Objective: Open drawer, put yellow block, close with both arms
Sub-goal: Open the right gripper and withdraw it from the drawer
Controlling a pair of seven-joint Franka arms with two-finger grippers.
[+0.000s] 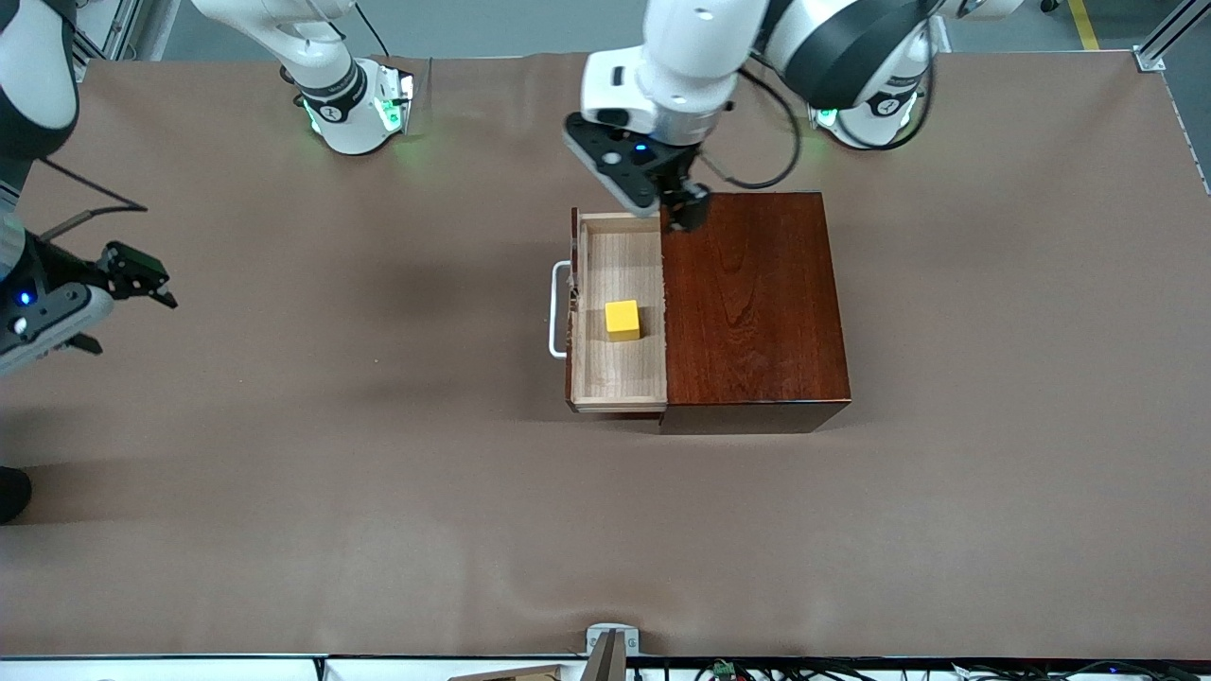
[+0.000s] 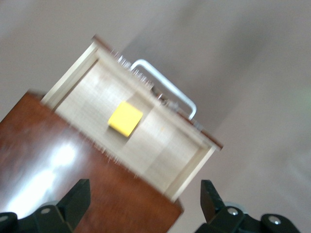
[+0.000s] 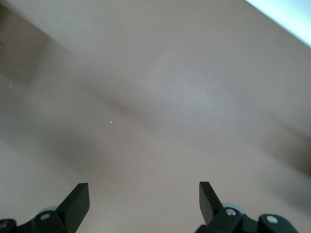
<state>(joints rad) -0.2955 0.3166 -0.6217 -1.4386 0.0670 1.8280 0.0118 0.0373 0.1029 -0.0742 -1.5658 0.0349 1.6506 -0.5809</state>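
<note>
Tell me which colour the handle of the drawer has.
White: the handle on the drawer is a white bar, clearest in the front view.

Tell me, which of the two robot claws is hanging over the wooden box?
The left gripper, on the arm based at the box's end of the table. It hangs open over the wooden box by its open drawer. The right gripper waits, open, over bare table.

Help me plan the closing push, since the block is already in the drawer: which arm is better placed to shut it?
Probably left. The left hand hangs open over the box, beside the open drawer; the right hand waits open at the right arm's end of the table.
</note>
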